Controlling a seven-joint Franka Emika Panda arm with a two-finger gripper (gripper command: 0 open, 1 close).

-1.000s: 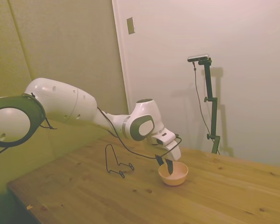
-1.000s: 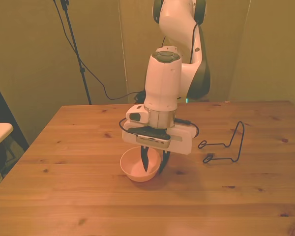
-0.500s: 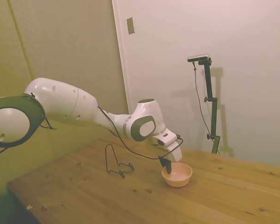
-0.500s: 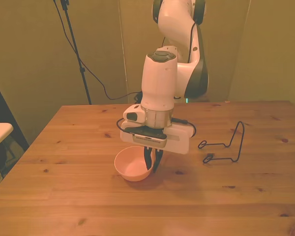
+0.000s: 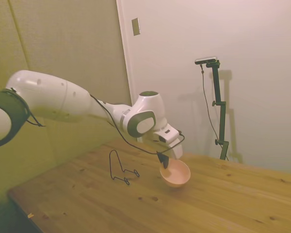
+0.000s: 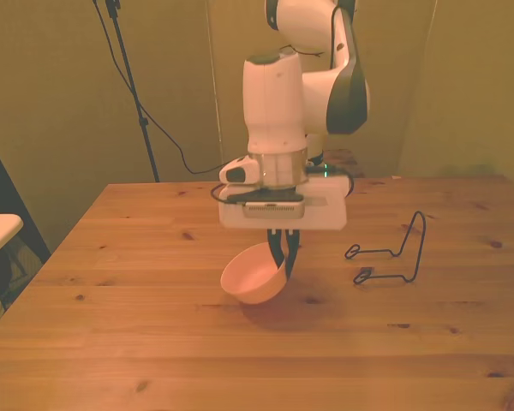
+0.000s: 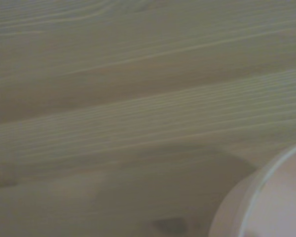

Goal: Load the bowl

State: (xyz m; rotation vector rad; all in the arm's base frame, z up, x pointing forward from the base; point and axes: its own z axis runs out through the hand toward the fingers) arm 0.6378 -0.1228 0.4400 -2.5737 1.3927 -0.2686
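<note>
The jaws (image 6: 282, 257) pinch the rim of the pink bowl (image 6: 254, 279), holding it tilted just above the desk (image 6: 154, 342). The carry appears under way; next, it likely must travel to the wire rack (image 6: 392, 253) at the front view's right.

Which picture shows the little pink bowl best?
The front view: the whole bowl hangs tilted from the pincer, off the table. The side view shows it smaller, opening visible. The wrist view catches only a blurry rim.

White glossy rounded arm (image 6: 278, 111) with grey-green joint caps, a thin black cable, and dark jaws.
</note>
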